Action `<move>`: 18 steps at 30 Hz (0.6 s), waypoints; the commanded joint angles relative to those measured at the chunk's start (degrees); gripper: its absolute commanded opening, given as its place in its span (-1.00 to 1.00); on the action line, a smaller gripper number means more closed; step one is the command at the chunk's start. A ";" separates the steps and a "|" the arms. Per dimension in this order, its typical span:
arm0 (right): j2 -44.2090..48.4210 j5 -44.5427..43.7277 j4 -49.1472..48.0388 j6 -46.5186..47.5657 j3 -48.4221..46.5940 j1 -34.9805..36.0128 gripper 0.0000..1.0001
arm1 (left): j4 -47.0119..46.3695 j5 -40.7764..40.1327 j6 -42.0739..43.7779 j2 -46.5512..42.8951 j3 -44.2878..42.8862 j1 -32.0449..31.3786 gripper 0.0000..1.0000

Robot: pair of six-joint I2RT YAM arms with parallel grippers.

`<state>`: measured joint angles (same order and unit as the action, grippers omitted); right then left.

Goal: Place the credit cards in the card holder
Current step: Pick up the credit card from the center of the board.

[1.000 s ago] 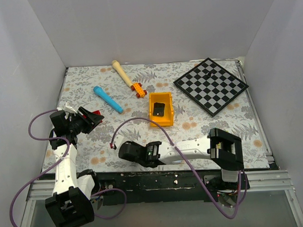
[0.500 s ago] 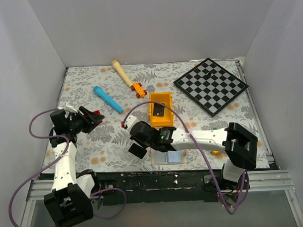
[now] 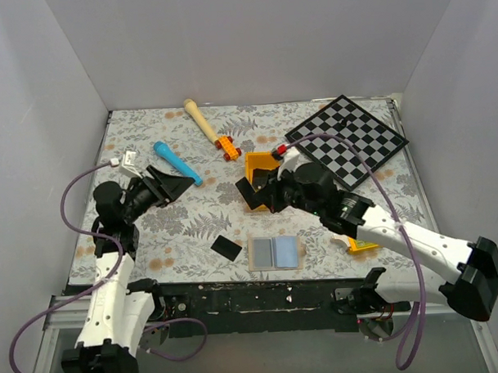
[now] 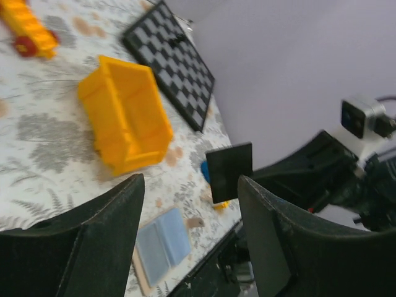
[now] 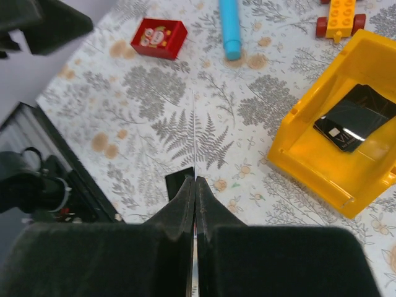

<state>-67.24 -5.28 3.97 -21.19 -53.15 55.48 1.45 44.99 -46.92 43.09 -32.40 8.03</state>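
The card holder (image 3: 274, 253) lies open near the front edge, its pale blue pockets up; the left wrist view shows the card holder (image 4: 162, 244) too. My right gripper (image 3: 257, 194) hovers in front of the yellow bin, shut on a black credit card (image 3: 245, 189) held upright, seen edge-on as a thin line (image 5: 195, 136) above the right gripper (image 5: 195, 180). Another black card (image 3: 226, 247) lies flat left of the holder. A third black card (image 5: 357, 117) sits in the bin. A red box (image 5: 159, 38) lies at the left. My left gripper (image 3: 169, 186) is open and empty.
The yellow bin (image 3: 264, 160) stands mid-table behind the right gripper. A blue cylinder (image 3: 176, 162), a wooden peg (image 3: 199, 119) and an orange toy car (image 3: 227, 145) lie behind. A chessboard (image 3: 346, 140) fills the back right. White walls enclose the table.
The right arm swung up from the front edge to mid-table carrying a black card, uncovering the open holder. The left gripper opened wider and shifted right over the red box.
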 commanded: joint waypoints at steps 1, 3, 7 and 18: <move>6.67 14.66 -9.05 -11.49 4.18 -5.11 -0.97 | -14.52 -4.73 -5.99 1.64 0.85 -13.01 0.23; 9.22 18.79 -12.21 -16.05 6.46 -7.57 -0.97 | -21.28 -5.96 -9.31 2.96 1.81 -17.24 0.23; 13.36 24.25 -18.98 -24.05 11.39 -11.62 -0.97 | -30.44 -7.29 -12.84 5.59 2.08 -21.47 0.23; 16.79 29.71 -30.15 -32.07 16.32 -14.79 -0.97 | -36.78 -10.01 -13.82 13.06 -0.64 -31.67 0.19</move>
<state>-51.64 21.06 -17.76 -49.54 -37.47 41.12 -32.75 37.50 -61.30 54.83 -30.79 -19.97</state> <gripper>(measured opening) 0.023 0.601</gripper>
